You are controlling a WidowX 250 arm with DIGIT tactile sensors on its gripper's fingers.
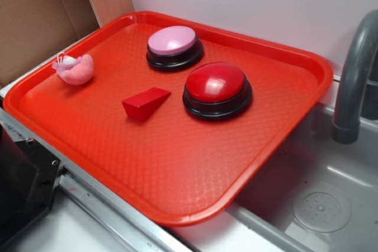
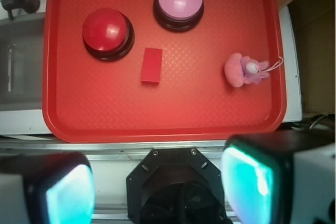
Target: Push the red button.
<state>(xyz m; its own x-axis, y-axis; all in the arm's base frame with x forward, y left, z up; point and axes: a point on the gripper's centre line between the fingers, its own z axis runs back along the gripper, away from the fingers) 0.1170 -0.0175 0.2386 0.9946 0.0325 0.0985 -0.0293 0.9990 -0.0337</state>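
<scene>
Above the tray's (image 2: 58,124) near edge, fingers (image 2: 71,192) spread.

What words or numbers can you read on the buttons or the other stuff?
None. The red button, the pink button, the red block, the pink toy and the tray all show no words, numbers or signs in either view.
</scene>
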